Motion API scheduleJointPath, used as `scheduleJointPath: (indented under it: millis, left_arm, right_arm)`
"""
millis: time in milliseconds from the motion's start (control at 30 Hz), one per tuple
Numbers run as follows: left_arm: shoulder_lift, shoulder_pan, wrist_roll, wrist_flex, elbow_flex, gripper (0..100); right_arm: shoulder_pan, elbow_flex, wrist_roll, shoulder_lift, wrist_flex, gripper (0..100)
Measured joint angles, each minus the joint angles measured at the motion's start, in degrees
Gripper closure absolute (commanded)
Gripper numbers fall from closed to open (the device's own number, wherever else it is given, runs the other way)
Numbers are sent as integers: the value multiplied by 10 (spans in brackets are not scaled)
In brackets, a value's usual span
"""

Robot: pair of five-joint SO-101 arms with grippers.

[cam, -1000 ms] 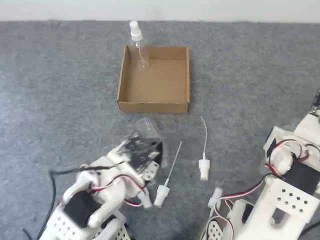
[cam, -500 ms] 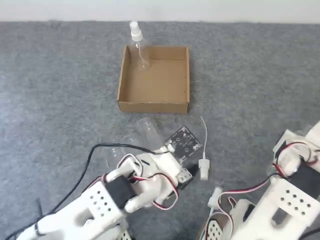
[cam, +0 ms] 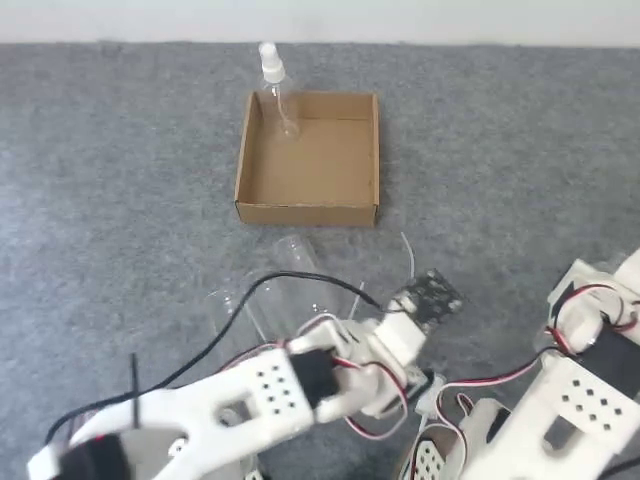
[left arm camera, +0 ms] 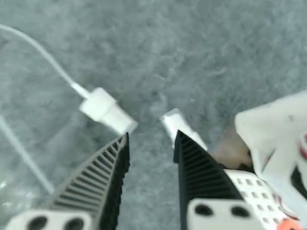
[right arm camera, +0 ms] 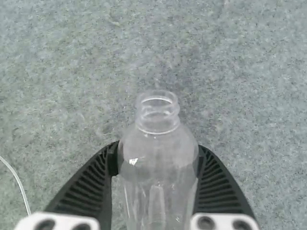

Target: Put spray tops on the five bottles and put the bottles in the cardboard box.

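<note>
Near the right arm's base, the left end effector (left arm camera: 151, 139) hangs just above the grey surface (cam: 120, 180) with its jaws apart. A spray top (left arm camera: 103, 111) with a thin tube lies just beside one jaw tip, and a second white nozzle (left arm camera: 173, 120) lies by the other. A second ago this arm sat over the clear bottles (cam: 293, 255) lying in front of the cardboard box (cam: 306, 212); it has since swung across to the right. The right end effector (right arm camera: 157, 151) has hardly shifted and is clamped around an open-necked bottle (right arm camera: 156, 112). One capped bottle (cam: 272, 80) stands at the box's far left corner. The swing suggests the left arm is lining up to pick a top for the held bottle, though neither top sits squarely between its jaws yet.
</note>
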Motion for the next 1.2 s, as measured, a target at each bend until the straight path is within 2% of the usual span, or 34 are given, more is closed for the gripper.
scheduleJointPath:
  millis: [167, 600, 767, 1000, 1200]
  left_arm:
    - [104, 31, 19, 0, -57, 856]
    - [318, 33, 33, 0, -185, 859]
    - [383, 33, 33, 39, -250, 860]
    - [432, 33, 33, 107, -318, 983]
    - [433, 33, 33, 116, -324, 988]
  right_arm:
    - [0, 0, 0, 0, 0, 915]
    - [0, 0, 0, 0, 0, 914]
    - [0, 0, 0, 0, 0, 914]
    - [0, 0, 0, 0, 0, 914]
    - [0, 0, 0, 0, 0, 914]
